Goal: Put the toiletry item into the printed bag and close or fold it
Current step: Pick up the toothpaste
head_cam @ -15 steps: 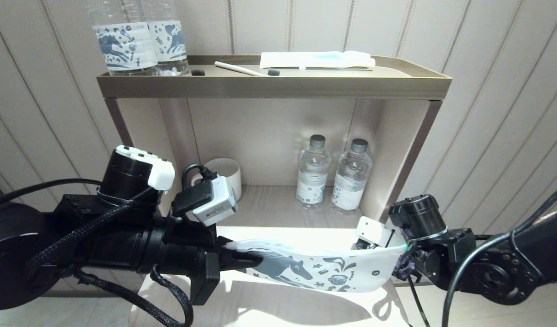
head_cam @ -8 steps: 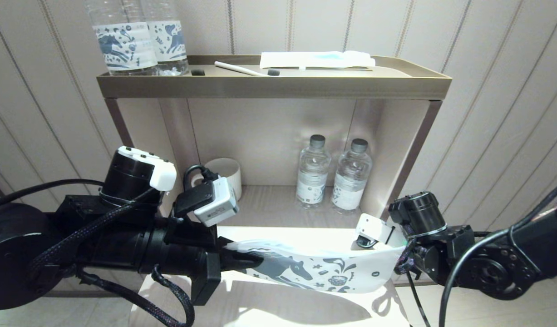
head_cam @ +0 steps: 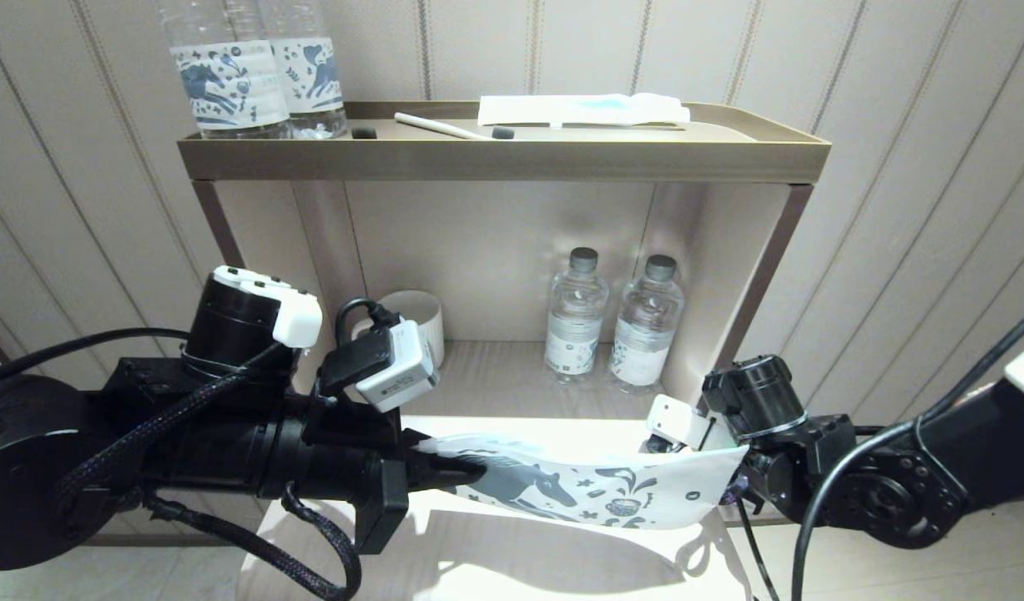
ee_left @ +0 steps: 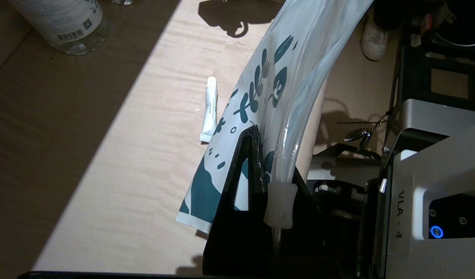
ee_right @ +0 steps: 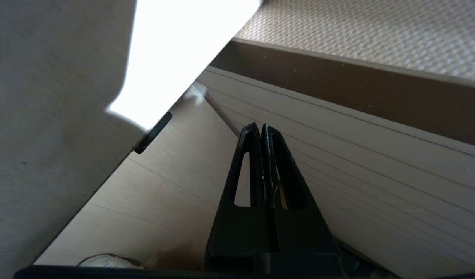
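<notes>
The printed bag [head_cam: 595,488], white with a dark blue horse and flowers, hangs stretched above the lit wooden surface [head_cam: 512,559]. My left gripper [head_cam: 471,472] is shut on its left end. In the left wrist view the bag [ee_left: 278,73] curves away from the closed fingertips [ee_left: 256,133], and a translucent slider [ee_left: 280,204] sits on its edge. A small white toiletry tube [ee_left: 210,108] lies on the wood beside the bag, outside it. My right gripper [ee_right: 261,130] is shut on nothing and faces the wall; in the head view its wrist [head_cam: 758,396] is behind the bag's right end.
A two-level shelf [head_cam: 503,159] stands ahead. Two labelled bottles [head_cam: 253,75], a white stick [head_cam: 445,127] and a white packet [head_cam: 582,108] sit on top. Two small bottles [head_cam: 612,321] and a white cup [head_cam: 416,317] are on the lower level.
The right arm has shifted slightly left toward the shelf, and the bag sags a little less. The left arm holds its place.
</notes>
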`<state>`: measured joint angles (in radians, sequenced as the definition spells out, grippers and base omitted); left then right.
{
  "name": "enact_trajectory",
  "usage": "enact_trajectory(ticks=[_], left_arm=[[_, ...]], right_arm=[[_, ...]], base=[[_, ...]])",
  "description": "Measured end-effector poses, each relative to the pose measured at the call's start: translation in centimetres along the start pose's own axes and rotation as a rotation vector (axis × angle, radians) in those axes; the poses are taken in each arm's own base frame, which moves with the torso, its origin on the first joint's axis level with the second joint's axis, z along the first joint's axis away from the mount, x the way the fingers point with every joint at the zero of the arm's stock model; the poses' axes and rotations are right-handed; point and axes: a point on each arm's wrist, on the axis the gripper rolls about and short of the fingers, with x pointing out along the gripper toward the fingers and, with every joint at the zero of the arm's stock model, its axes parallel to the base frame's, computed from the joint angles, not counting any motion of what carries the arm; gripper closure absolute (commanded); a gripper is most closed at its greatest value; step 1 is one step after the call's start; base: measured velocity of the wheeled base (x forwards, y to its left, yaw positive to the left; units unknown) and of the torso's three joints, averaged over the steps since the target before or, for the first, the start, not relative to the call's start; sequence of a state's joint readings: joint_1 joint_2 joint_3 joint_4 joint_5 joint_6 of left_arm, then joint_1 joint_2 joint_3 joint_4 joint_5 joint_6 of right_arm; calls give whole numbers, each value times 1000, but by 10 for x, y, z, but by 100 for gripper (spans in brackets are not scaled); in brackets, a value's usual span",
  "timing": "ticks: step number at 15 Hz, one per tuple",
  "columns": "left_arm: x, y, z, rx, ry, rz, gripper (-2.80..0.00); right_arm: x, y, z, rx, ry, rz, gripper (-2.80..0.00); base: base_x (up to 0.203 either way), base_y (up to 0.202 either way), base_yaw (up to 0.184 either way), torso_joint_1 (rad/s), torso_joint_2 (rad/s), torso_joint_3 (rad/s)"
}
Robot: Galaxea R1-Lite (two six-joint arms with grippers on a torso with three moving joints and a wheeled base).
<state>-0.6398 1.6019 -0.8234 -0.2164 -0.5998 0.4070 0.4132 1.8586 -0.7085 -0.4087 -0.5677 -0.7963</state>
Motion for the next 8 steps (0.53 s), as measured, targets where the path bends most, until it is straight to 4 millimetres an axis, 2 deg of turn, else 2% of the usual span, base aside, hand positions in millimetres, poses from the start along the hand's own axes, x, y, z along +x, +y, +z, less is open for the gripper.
enact_trajectory(ticks=[5, 8], left_arm=[[0, 0, 0, -8, 0, -3, 0], [-3, -2, 2, -4, -9, -1, 0]], right_arm=[[-13, -11, 0, 54, -34, -32, 0], [-29, -30, 9, 207, -107, -79, 0]], base=[[0, 0, 0, 0, 0, 0], [0, 0, 0, 0, 0, 0]])
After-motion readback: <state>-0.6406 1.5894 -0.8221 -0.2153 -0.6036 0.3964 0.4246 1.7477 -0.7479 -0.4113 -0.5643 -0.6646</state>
